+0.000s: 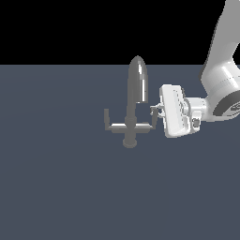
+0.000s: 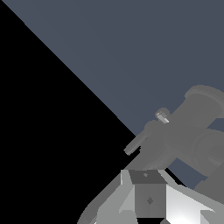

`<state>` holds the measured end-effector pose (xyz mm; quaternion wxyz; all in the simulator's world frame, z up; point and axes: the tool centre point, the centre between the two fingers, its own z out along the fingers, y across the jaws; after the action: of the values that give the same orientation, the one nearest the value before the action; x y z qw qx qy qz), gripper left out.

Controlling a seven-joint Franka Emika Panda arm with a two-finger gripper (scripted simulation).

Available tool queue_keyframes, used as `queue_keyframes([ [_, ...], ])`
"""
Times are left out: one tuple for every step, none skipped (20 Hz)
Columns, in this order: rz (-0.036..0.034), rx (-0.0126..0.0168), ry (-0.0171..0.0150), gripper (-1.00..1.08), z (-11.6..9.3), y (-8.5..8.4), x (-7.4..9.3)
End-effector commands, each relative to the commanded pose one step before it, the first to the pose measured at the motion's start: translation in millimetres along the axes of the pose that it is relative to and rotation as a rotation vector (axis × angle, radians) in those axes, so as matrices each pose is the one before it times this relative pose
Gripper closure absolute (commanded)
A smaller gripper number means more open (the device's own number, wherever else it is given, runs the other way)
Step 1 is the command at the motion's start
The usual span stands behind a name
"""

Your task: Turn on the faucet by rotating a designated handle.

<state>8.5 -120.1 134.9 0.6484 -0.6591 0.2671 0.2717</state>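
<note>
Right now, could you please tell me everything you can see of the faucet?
The faucet is a small grey tap of shiny metal, standing upright on the dark grey floor. It has a round base, a straight stem and a tall arched spout with a rounded top. Two L-shaped levers stick out sideways, each with a short upturned tip. The handle on the exterior view's right has the end effector at its tip; whether they touch is unclear. The other lever is free.

Flat slate-blue floor [image 1: 56, 187]; black void [image 1: 70, 28] beyond.
</note>
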Motion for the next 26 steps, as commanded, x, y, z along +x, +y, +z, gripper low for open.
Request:
queue_keyframes([
  [-0.00015, 0.00006, 0.00014, 1.08, -0.10, 2.87, -6.09],
  [0.00000, 0.00000, 0.00000, 1.08, -0.01, 1.18, -2.46],
  [0.00000, 0.00000, 0.00000, 1.08, -0.02, 1.19, -2.48],
  [0.00000, 0.00000, 0.00000, 1.08, -0.02, 1.21, -2.50],
  [0.00000, 0.00000, 0.00000, 1.08, -0.02, 1.22, -2.53],
  [0.00000, 0.00000, 0.00000, 1.08, -0.02, 1.23, -2.55],
  [0.00000, 0.00000, 0.00000, 1.08, -0.02, 1.24, -2.57],
  [0.00000, 0.00000, 0.00000, 1.08, -0.03, 1.25, -2.60],
  [0.00000, 0.00000, 0.00000, 1.08, -0.03, 1.26, -2.62],
  [0.00000, 0.00000, 0.00000, 1.08, -0.04, 1.27, -2.64],
  [0.00000, 0.00000, 0.00000, 1.08, -0.04, 1.28, -2.67],
  [0.00000, 0.00000, 0.00000, 1.08, 0.00, 0.00, 0.00],
  [0.00139, 0.00012, 0.00638, 1.08, 0.27, 0.71, 6.59],
  [0.00000, 0.00000, 0.00000, 1.08, -0.13, 3.18, -1.72],
  [-0.00022, 0.00000, -0.00095, 1.08, 0.13, 3.15, -1.71],
  [0.00000, 0.00000, 0.00000, 1.08, -0.13, 3.24, -1.75],
  [-0.00015, 0.00000, -0.00067, 1.08, 0.05, 3.22, -1.75],
  [-0.00015, -0.00001, -0.00067, 1.08, 0.05, 3.25, -1.76],
  [0.00000, 0.00000, 0.00000, 1.08, -0.14, 3.33, -1.79],
  [-0.00015, -0.00001, -0.00067, 1.08, 0.05, 3.31, -1.79],
  [0.00000, 0.00000, 0.00000, 1.08, -0.14, 3.39, -1.82],
  [-0.00021, -0.00003, -0.00095, 1.08, 0.12, 3.36, -1.81],
  [0.00000, 0.00000, 0.00000, 1.08, -0.15, 3.45, -1.85],
  [-0.00018, -0.00004, -0.00083, 1.08, 0.08, 3.43, -1.84],
  [0.00000, 0.00000, 0.00000, 1.08, -0.16, 3.51, -1.88],
  [-0.00017, -0.00006, -0.00083, 1.08, 0.08, 3.49, -1.86],
])
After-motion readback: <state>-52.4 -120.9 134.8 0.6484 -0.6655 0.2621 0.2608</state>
